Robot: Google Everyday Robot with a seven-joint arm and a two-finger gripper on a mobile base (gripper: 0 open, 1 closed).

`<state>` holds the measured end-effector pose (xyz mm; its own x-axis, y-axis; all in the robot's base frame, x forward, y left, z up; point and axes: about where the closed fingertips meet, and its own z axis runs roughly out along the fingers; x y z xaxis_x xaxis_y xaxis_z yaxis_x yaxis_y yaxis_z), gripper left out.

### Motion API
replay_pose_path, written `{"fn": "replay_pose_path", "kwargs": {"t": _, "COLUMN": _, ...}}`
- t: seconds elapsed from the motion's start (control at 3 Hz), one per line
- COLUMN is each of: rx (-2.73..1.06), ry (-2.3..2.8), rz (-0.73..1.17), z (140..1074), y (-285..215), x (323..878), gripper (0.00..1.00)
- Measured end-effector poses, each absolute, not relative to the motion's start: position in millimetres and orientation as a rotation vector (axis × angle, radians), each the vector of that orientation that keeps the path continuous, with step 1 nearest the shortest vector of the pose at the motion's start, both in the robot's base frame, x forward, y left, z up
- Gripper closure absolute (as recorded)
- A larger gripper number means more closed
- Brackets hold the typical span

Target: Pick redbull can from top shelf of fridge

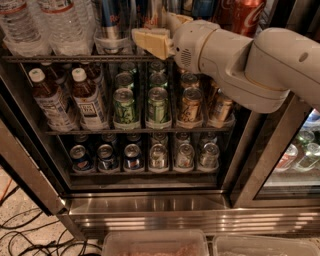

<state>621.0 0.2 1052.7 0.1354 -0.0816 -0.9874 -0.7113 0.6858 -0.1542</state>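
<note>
1. Where the top shelf (60, 58) of the fridge (150, 206) begins at the left, clear water bottles (60, 25) stand upright. Under them, on the middle rack, stand two white-capped bottles (87, 100), and cables (22, 235) lie on the floor lower down.
2. Next along the top shelf is the redbull can (113, 21), upright in a clear plastic guide. It is blue and silver with red lettering, and its top is cut off at the upper edge.
3. Just right of that can is my gripper (154, 31), at top-shelf height, its pale yellow front reaching left over the shelf's front edge. It is a little under half open and closing; I cannot tell whether it has hold of anything.
4. Behind my gripper stands a second slim can (151, 14), partly hidden by it.
5. Below, the middle rack carries green cans (124, 106) and then gold cans (191, 106). A row of cans (158, 156) sits on the bottom rack.
6. My white arm (260, 65) runs off to the right from the gripper, with a red Coca-Cola can (247, 14) above it.
7. Far right is a neighbouring cooler (300, 150). Two plastic bins (155, 242) show at the bottom edge.
</note>
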Motion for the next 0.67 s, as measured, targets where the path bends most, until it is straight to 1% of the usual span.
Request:
{"fn": "replay_pose_path", "kwargs": {"t": 0.33, "rx": -0.723, "ry": 1.381, "rz": 0.519, "z": 1052.7, "y": 0.2, "x": 621.0, "gripper": 0.8}}
{"fn": "replay_pose_path", "kwargs": {"t": 0.67, "rx": -0.723, "ry": 1.381, "rz": 0.519, "z": 1055.5, "y": 0.1, "x": 620.4, "gripper": 1.0}}
